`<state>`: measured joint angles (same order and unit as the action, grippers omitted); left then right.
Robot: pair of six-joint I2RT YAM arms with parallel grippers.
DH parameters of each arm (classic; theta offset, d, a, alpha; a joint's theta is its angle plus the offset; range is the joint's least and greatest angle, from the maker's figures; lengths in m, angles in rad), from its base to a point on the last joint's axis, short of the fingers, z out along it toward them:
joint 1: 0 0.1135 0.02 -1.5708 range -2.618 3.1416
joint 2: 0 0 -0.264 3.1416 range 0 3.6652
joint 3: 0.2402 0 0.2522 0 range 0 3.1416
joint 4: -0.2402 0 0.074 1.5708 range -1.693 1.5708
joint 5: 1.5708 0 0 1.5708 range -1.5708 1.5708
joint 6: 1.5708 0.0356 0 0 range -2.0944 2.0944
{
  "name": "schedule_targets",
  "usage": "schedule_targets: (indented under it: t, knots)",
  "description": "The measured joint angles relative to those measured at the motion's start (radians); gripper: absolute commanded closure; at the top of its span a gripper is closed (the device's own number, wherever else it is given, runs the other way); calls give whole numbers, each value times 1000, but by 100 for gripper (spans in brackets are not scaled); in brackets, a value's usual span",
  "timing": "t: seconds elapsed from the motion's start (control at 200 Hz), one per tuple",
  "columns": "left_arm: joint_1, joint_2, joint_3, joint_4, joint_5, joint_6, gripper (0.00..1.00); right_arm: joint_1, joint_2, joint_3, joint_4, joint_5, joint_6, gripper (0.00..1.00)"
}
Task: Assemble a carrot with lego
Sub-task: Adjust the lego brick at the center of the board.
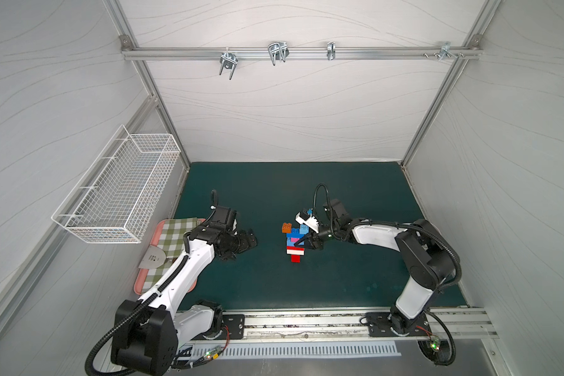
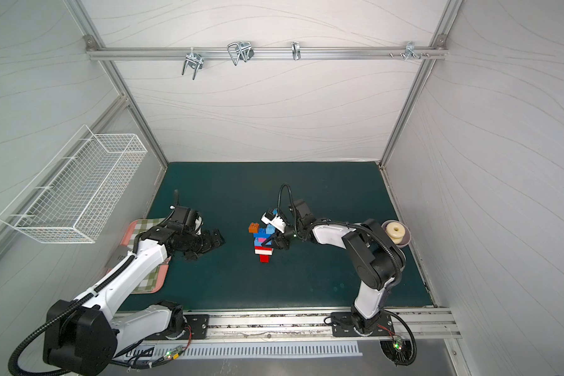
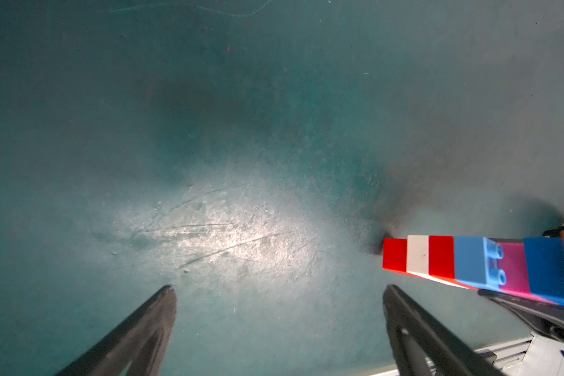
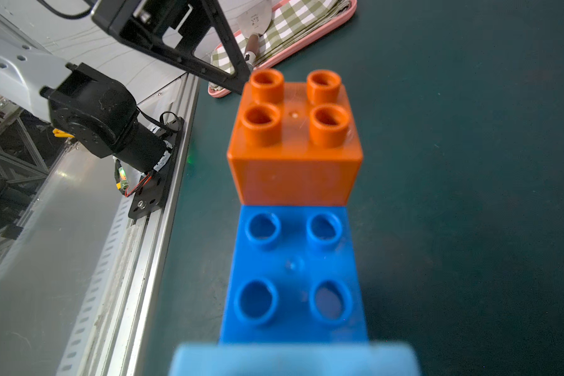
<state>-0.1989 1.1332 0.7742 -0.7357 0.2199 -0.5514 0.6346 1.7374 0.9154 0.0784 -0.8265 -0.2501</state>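
At bench [image 1: 339, 201] centre the right fingers [image 1: 304, 241] clamp the carrot [image 1: 295, 251] mid-stack; left fingers [image 3: 158, 309] stand apart, well clear. Keeping the grip square and any lift slow should stop layers twisting loose.

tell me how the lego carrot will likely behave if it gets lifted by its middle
Probably stiff: the carrot is hard bricks pressed in layers. Likely light, as small hollow-studded plastic. The orange brick sits alone at the wide end's edge, so a knock there might pop it off.
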Motion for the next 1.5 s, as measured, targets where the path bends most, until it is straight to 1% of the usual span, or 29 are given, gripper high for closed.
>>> schedule_targets:
  t: [0.265, 0.475, 0.67, 0.78, 0.92, 1.166, 1.501]
  knots:
    - [0, 0, 0, 0, 0, 0, 1, -72, -7, 79, -264, -24, 43, 80]
    - [0, 0, 0, 0, -1, 0, 1, -101, -4, 141, -462, -57, 61, 81]
    - [0, 0, 0, 0, -2, 0, 1, -108, 71, 238, -651, -71, 59, 82]
    - [0, 0, 0, 0, -2, 0, 1, -112, 111, 249, -721, -66, 63, 82]
    - [0, 0, 0, 0, -2, 0, 1, -120, 124, 241, -772, -53, 77, 81]
    - [0, 0, -1, 0, -2, 0, 1, -131, 156, 240, -797, -43, 113, 80]
    - [0, -5, -1, 0, -3, 0, 1, -133, 193, 241, -816, -31, 129, 74]
